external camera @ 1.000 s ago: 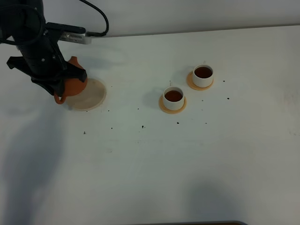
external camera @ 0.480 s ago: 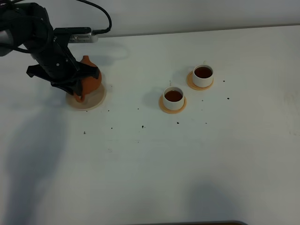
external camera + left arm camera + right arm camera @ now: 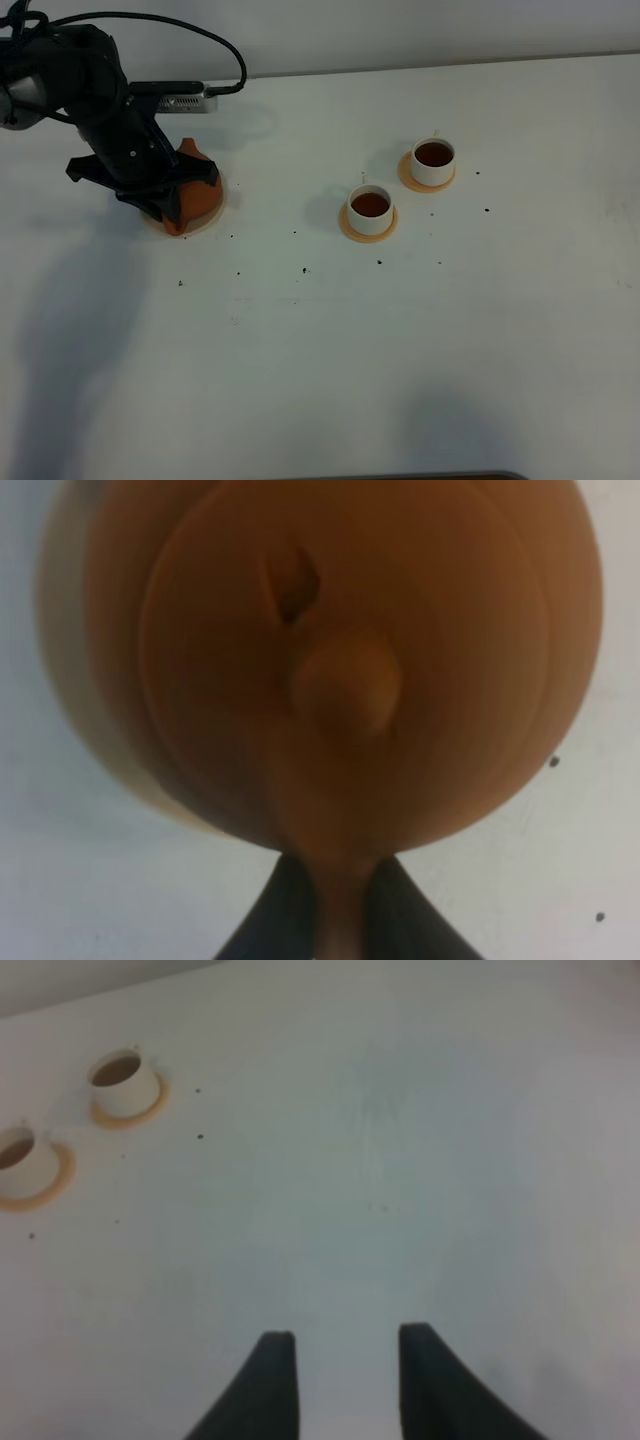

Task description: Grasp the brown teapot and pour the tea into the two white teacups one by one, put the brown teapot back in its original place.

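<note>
Left end effector [image 3: 335,905] clamped on teapot [image 3: 190,190] handle, lowering onto saucer [image 3: 212,212]; both cups [image 3: 370,210] right of saucer already filled. Right end effector [image 3: 335,1380] open, empty.

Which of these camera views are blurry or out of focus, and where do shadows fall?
Left wrist view: the brown teapot fills the frame, soft and smeared. Right wrist view: slightly soft, the two white teacups hazy. Exterior high view: sharp, with broad soft shadows on the table below the left arm and along the near edge.

orange-brown teapot [image 3: 195,190], white teacups [image 3: 371,208], white table [image 3: 400,340]
</note>
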### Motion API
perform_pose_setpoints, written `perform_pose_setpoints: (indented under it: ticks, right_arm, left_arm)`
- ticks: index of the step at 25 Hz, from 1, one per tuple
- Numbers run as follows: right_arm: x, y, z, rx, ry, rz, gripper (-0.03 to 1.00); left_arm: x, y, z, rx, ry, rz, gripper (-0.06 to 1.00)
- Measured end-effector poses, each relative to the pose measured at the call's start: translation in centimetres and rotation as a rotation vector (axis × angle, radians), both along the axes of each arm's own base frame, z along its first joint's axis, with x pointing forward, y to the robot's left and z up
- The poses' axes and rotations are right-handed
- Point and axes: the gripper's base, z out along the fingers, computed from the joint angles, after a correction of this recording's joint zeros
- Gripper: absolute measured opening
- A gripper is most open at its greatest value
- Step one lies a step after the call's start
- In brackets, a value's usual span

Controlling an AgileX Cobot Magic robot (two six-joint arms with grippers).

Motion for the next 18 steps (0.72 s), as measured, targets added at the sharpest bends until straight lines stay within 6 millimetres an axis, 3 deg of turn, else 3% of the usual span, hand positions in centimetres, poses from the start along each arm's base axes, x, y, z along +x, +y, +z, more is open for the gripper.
perform_pose_setpoints:
  ticks: [12,15,18]
  right_arm:
    - [0.00,0.00,0.00,0.000,0.000,0.000,0.24]
    - [0.00,0.00,0.00,0.000,0.000,0.000,0.24]
    - [0.00,0.00,0.00,0.000,0.000,0.000,0.24]
  left_arm:
    - [-0.10,0.09,0.02,0.011,0.012,-0.005,0.11]
    - [-0.26,0.12,-0.03,0.014,0.031,-0.007,0.15]
    - [-0.40,0.18,-0.08,0.020,0.048,-0.010,0.26]
